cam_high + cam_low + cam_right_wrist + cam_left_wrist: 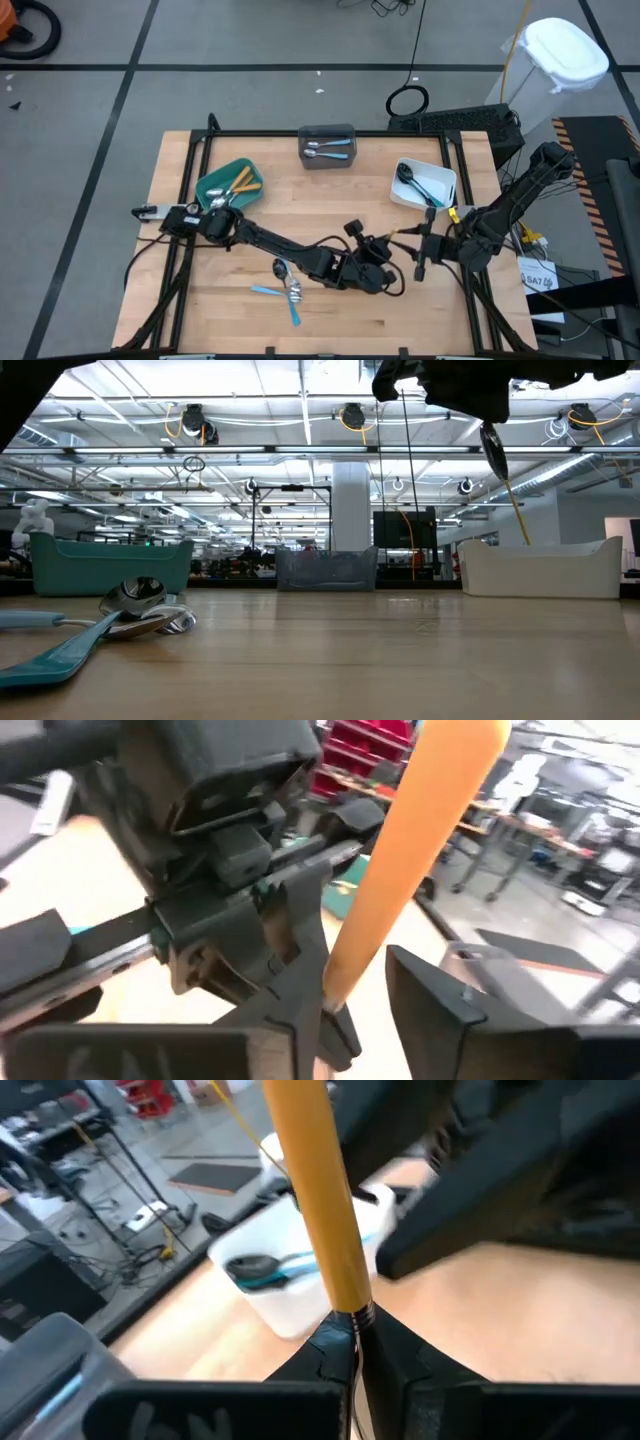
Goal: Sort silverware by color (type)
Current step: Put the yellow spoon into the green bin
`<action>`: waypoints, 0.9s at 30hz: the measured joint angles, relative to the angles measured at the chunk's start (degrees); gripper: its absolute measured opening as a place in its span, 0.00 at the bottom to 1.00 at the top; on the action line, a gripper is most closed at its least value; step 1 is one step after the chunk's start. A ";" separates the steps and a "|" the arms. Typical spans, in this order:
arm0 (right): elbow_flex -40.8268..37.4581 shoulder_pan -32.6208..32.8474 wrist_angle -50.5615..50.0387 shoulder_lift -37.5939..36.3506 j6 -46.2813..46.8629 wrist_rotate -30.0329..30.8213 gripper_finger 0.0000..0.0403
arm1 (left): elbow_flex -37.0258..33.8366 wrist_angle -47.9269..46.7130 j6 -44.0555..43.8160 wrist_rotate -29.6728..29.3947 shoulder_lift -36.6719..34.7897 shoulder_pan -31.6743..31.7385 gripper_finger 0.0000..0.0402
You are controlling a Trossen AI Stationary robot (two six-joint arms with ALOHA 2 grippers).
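**Sorting part done: one orange-handled piece mid-handover, a few pieces left on the table**

Sorted so far: the teal bin (214,184) at the left holds orange-handled pieces; the grey bin (327,133) at the far edge holds blue-handled silver pieces; the white bin (408,196) at the right holds black-headed, blue-handled pieces.

In hand: an orange-handled utensil (318,1200) hangs above the table centre-right, between the two arms, its dark head (494,450) up in the air. The left gripper (352,1342) is clamped tight on one end of its handle. The right gripper (355,982) stands around the same handle with its fingers partly apart; I cannot tell whether it grips or has let go.

Outstanding: a small cluster near the front edge, left of centre, namely a blue-handled piece (265,291), a silver spoon (280,268) and another blue-handled piece (294,312), all lying loose on the table (420,310).

Judgement: more than half complete; the held piece and the front cluster remain.
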 joint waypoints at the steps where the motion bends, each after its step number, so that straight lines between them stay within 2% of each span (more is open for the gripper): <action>1: 0.00 0.00 -0.18 0.00 0.29 -1.16 0.28 | 0.00 -0.91 -0.46 0.73 0.00 -0.17 0.03; 6: 0.00 -0.01 -0.59 -0.02 1.23 -4.55 0.33 | 0.00 -4.22 -0.89 10.62 -0.02 -0.43 0.03; 8: 0.00 -0.02 -0.38 -0.41 1.28 -7.19 0.33 | 0.00 -6.19 -0.72 16.43 -0.07 -0.22 0.04; 11: 0.00 -0.04 -0.16 -1.31 1.32 -12.72 0.33 | 0.00 -9.56 -1.55 20.64 -0.07 0.00 0.04; 18: 0.00 -0.02 -2.88 -4.26 5.15 -16.91 0.29 | 0.00 -14.61 -3.97 23.88 -0.07 0.03 0.04; 21: 0.00 -0.02 -5.63 -5.40 8.20 -17.00 0.22 | 0.00 -15.75 -5.07 23.96 -0.07 0.00 0.04; 25: 0.02 -0.02 -8.26 -6.78 11.47 -17.29 0.09 | 0.00 -15.89 -5.25 23.95 -0.07 0.00 0.04; 27: 0.04 0.00 -9.39 -7.49 12.14 -17.59 0.06 | 0.00 -15.75 -5.27 23.94 -0.07 0.06 0.04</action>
